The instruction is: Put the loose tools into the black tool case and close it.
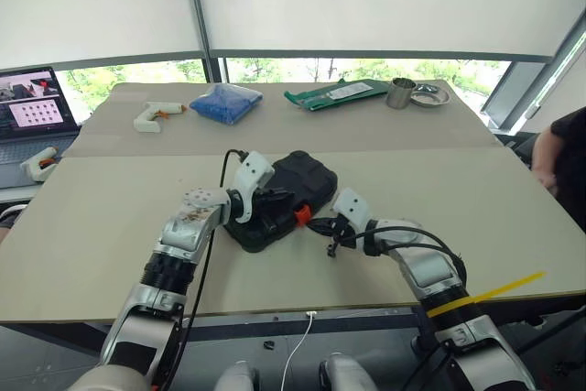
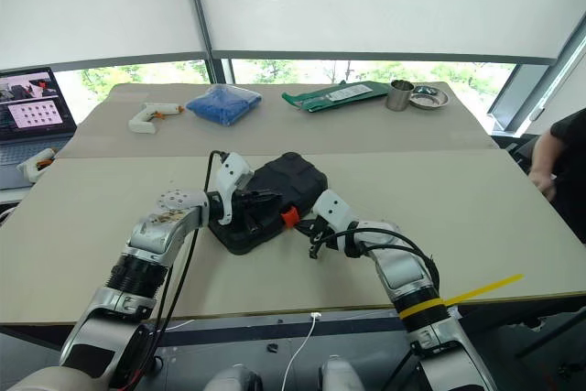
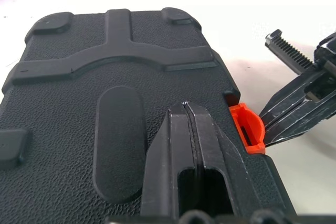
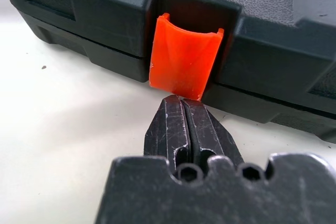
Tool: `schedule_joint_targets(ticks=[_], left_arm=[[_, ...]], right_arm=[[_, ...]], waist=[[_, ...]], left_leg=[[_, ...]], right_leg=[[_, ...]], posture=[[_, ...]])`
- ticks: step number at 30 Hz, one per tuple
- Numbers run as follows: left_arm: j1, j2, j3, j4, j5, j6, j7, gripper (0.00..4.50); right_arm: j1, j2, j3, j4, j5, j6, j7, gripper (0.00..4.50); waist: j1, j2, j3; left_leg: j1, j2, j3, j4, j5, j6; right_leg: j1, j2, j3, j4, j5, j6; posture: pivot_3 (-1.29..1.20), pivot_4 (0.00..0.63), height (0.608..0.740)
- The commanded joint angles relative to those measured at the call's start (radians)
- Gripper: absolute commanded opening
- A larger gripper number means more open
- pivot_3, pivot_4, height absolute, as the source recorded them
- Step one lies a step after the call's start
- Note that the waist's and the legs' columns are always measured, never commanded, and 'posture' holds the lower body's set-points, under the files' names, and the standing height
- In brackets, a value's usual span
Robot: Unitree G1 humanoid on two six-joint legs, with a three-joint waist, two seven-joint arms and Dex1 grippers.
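The black tool case (image 1: 307,174) lies shut on the beige table (image 1: 110,217), its lid down and its orange latch (image 1: 300,215) facing the front right. My left gripper (image 3: 186,106) is shut, with its tips resting on the textured lid (image 3: 79,77) a little in from the latch (image 3: 248,131). My right gripper (image 4: 181,101) is also shut. Its tips touch the lower edge of the latch (image 4: 184,61), which stands out from the case's front wall (image 4: 273,51). The loose tools are out of view.
At the back of the table lie a white glue gun (image 1: 156,114), a blue bag (image 1: 225,102), a green packet (image 1: 334,93), a metal cup (image 1: 400,92) and a dish (image 1: 430,95). A laptop (image 1: 32,112) stands at the left. A person (image 1: 563,162) is at the right edge.
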Motion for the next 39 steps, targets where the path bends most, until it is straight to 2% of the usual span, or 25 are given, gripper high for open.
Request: schedule_joint_targets(ticks=[1,9,16,19,29,39], left_arm=[[0.087,-0.016,-0.062,0.098,0.024,0.080,-0.001,0.00],[0.086,-0.016,-0.058,0.108,0.022,0.080,0.000,0.00],[0.089,-0.018,-0.059,0.104,0.019,0.091,0.002,0.00],[0.086,-0.020,-0.060,0.104,0.019,0.097,0.000,0.00],[0.082,-0.017,-0.055,0.101,0.016,0.110,-0.002,0.00],[0.082,-0.016,-0.050,0.108,0.014,0.112,0.000,0.00]], right_arm=[[-0.048,0.008,-0.026,-0.099,0.034,-0.015,0.002,0.03],[-0.069,0.010,-0.016,-0.080,0.026,-0.015,0.010,0.03],[-0.114,0.025,0.007,0.016,-0.011,-0.020,-0.009,0.03],[-0.131,0.043,0.010,0.032,0.012,0.029,0.007,0.03],[-0.169,0.078,0.019,0.105,-0.005,0.005,0.002,0.03],[-0.191,0.105,0.012,0.147,-0.010,-0.005,-0.007,0.03]], waist=[[0.000,0.001,0.000],[-0.003,0.003,-0.002],[-0.005,0.004,-0.003],[-0.005,0.004,-0.003],[-0.006,0.003,-0.003],[-0.011,0.003,-0.003]], left_leg=[[0.001,0.000,0.000,-0.001,0.000,0.000],[0.005,-0.001,-0.001,-0.004,0.000,0.000],[0.009,0.000,-0.002,-0.004,0.000,-0.001],[0.011,-0.001,-0.003,-0.005,-0.001,-0.002],[0.019,-0.001,-0.005,-0.010,-0.004,-0.008],[0.020,-0.001,-0.006,-0.011,-0.005,-0.008]], right_leg=[[0.000,0.000,0.000,0.000,0.000,0.000],[0.002,0.001,0.001,0.000,-0.001,-0.001],[0.002,0.001,0.001,0.000,0.000,-0.002],[0.002,0.001,0.000,0.000,0.000,-0.002],[0.002,0.001,0.000,-0.001,0.000,-0.002],[0.001,0.001,-0.001,-0.001,0.000,-0.002]], posture=[[0.00,0.150,0.740],[0.00,0.150,0.740],[0.00,0.150,0.740],[0.00,0.150,0.740],[0.00,0.150,0.740],[0.00,0.150,0.740]])
